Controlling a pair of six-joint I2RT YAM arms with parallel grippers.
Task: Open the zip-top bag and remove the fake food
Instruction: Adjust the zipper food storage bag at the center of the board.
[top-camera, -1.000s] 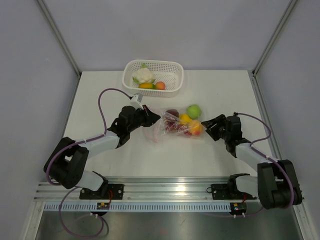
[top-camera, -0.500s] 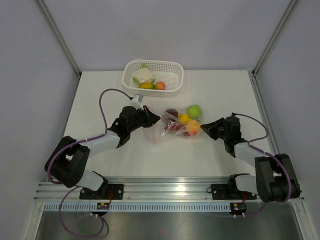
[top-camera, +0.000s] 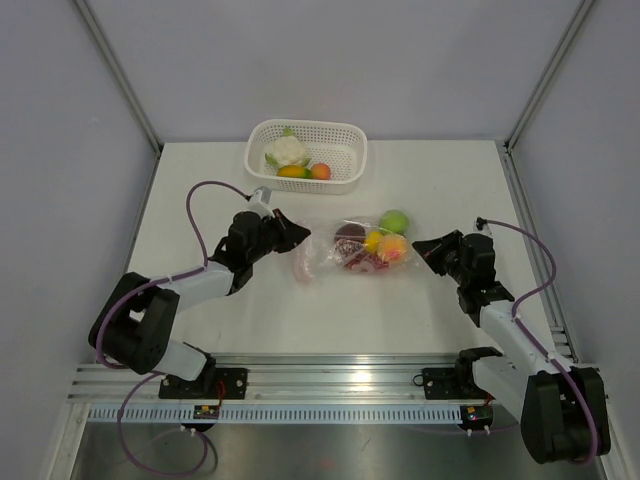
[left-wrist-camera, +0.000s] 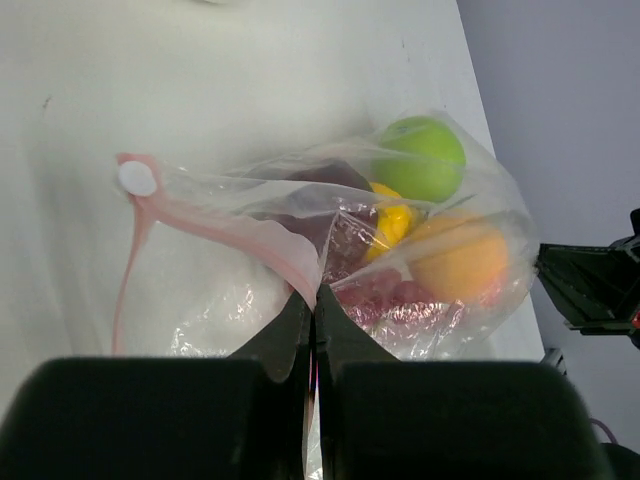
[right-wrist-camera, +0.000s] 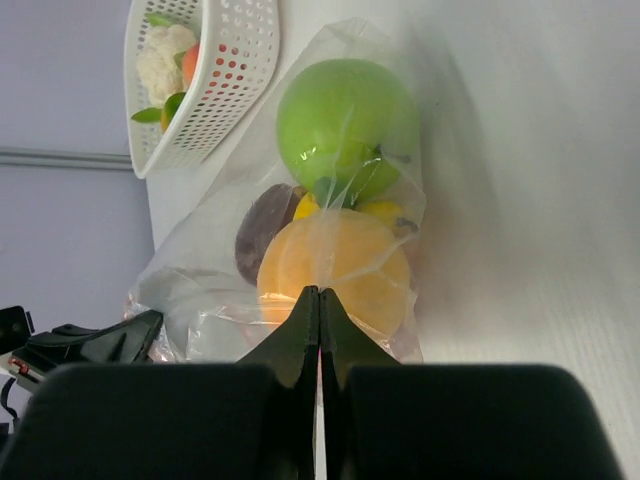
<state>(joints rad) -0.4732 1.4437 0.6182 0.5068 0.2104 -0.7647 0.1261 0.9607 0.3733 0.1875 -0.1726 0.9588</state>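
Note:
The clear zip-top bag (top-camera: 325, 258) lies mid-table, stretched between both grippers. Fake food sits inside it: a green apple (left-wrist-camera: 425, 158), an orange piece (left-wrist-camera: 455, 262), a yellow piece (left-wrist-camera: 393, 222) and a dark red piece (right-wrist-camera: 262, 232). My left gripper (left-wrist-camera: 313, 297) is shut on the bag's pink zip strip (left-wrist-camera: 240, 232) at its left end (top-camera: 303, 237). My right gripper (right-wrist-camera: 319, 292) is shut on a fold of the bag's plastic in front of the orange piece, at the bag's right end (top-camera: 418, 245).
A white perforated basket (top-camera: 340, 140) stands at the back of the table, holding a cauliflower (top-camera: 288, 150) and small orange pieces. Grey walls close in the table on the left, right and back.
My right gripper has shut on the bag's right end and risen a little. The left gripper shifted slightly left, still holding the zip strip. The bag is pulled tauter.

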